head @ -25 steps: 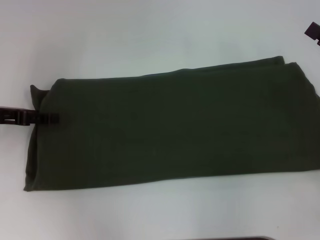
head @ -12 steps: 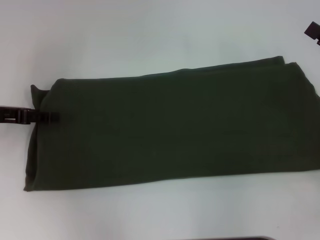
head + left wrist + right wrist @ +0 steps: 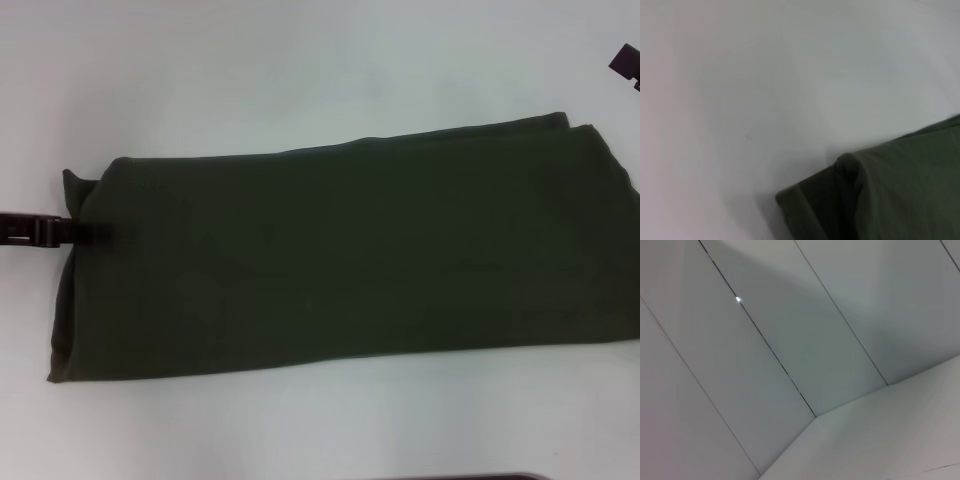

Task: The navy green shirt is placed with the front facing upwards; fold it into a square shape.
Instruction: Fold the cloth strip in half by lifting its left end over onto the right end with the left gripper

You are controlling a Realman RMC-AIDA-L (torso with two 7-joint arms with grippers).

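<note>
One navy green shirt [image 3: 340,260], no lettering readable, lies folded into a long band across the white bench [image 3: 300,70], the left claw [image 3: 95,234] at its left end, grip unclear, the right claw [image 3: 625,64] far right.

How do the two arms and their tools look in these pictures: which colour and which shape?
Little of either shows. The left tool is a thin, dark, nearly black bar with small lighter markings on its side, coming in from the head view's left edge to the shirt. Of the right tool only a dark, angular corner shows at the right edge. No cables or sleeves are visible.
</note>
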